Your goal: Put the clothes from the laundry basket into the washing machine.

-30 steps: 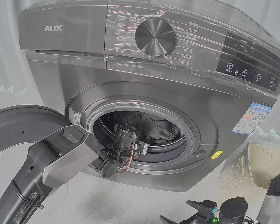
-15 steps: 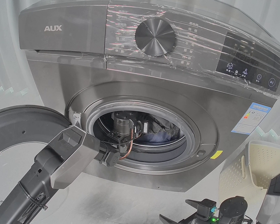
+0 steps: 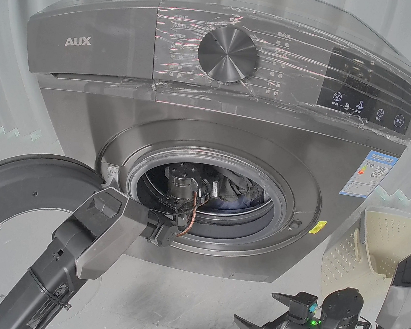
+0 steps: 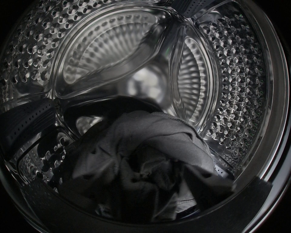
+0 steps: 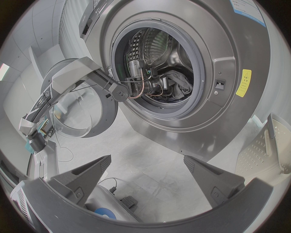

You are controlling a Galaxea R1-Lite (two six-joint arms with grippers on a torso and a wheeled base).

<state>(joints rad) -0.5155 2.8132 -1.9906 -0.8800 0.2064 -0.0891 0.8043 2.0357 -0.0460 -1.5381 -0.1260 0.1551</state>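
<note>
The washing machine [image 3: 221,124] stands with its round opening [image 3: 211,198] uncovered. My left gripper [image 3: 212,189] is inside the drum, right beside a crumpled pile of dark grey clothes [image 3: 234,189]. The left wrist view shows that pile [image 4: 145,157] lying at the bottom of the perforated steel drum [image 4: 239,91]. From the right wrist view the left gripper [image 5: 166,83] sits against the clothes [image 5: 178,82]. My right gripper [image 3: 255,309] hangs open and empty low over the floor, left of the cream laundry basket [image 3: 385,248]; nothing lies between its fingers [image 5: 91,174].
The machine's door [image 3: 8,205] is swung wide open on the left, beside my left arm. The cream basket [image 5: 266,145] leans by the machine's right corner and looks empty inside. Bare grey floor [image 3: 185,306] lies in front of the machine.
My left arm has pushed from the opening's rim deeper into the drum. The dark clothes now lie lower and farther back. The right arm has hardly moved.
</note>
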